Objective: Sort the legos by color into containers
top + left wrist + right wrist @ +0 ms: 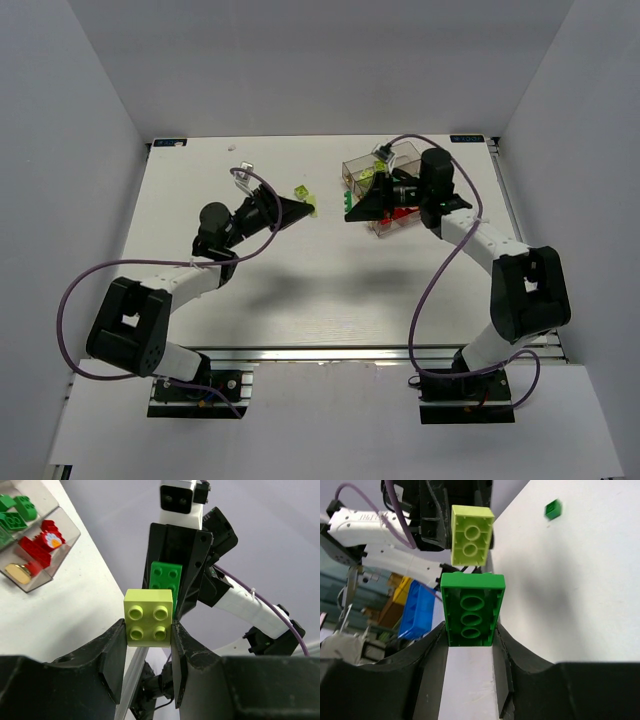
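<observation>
Left wrist: grn brick (166,580) half hidden behind yel-grn brick (148,617)

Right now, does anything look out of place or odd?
One oddity: a gold-tan piece lies with the red legos in the containers' end compartment, matching no sort colour. I cannot tell what it is.

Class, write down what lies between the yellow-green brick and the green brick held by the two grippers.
Nothing: the top view shows only bare table between the yellow-green brick and the green brick.
</observation>
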Robot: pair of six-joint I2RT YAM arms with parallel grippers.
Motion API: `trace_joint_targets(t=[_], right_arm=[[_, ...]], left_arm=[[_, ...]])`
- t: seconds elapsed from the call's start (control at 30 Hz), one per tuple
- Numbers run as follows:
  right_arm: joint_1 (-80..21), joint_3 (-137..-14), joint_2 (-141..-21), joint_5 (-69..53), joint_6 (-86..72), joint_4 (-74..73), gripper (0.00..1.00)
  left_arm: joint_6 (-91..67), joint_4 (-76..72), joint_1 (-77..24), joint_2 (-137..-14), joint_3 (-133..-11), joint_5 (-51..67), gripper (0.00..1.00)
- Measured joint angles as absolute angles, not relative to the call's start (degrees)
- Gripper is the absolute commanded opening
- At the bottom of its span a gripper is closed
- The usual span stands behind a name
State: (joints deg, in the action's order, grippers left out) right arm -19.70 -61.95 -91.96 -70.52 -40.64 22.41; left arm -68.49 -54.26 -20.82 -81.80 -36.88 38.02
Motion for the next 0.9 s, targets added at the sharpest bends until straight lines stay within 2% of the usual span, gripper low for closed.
trace_joint_targets(t=[0.07,0.17,0.27,0.37,0.6,0.9], right_arm=[[-17.82,-61.98,-91.74,-70.46,-38.83,21.65,0.0],[-16.21,-66.26,-91.96,-66.59,-27.27,8.97,0.0],[-15.99,-76.01,-94.26,-55.7,-11.31,-5.91,0.0],[-16.03,-81.14,-95.33,-42.46,1.98,-13.15,0.0],[-16.05,-81.32,-99.18,-16.34,18.9,-15.92,0.0],[-14.96,-88.66,-112.77,-5.06,21.67,-14.98,0.0]], left_arm=[[-68.34,-53.58,-20.01,-81.49,-36.88,38.22,0.0],[-67.61,-52.25,-19.38,-80.68,-36.88,38.46,0.0],[-66.37,-50.04,-19.27,-79.64,-36.88,38.5,0.0],[-64.88,-47.44,-19.27,-78.3,-36.77,38.39,0.0],[-62.85,-43.57,-19.27,-74.28,-33.47,37.45,0.0],[-62.35,-40.95,-19.27,-68.99,-29.28,35.86,0.0]])
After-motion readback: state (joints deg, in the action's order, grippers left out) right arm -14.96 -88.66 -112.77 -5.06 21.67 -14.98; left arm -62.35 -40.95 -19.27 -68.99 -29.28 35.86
